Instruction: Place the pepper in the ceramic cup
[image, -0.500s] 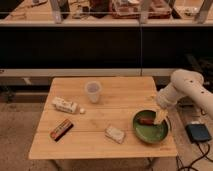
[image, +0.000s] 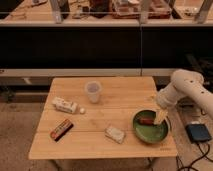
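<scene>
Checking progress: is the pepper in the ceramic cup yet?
No, the pepper lies in the green bowl, below the gripper hovering over it, away from the ceramic cup.

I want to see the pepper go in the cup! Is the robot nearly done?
Not yet. Nothing is finished: the pepper lies in the green bowl, and the ceramic cup stands apart from it. The end effector is above the bowl. Left: getting it over to the cup, dropping it in.

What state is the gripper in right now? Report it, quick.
Gripper: above the green bowl; open, closed or holding cannot be told.
</scene>
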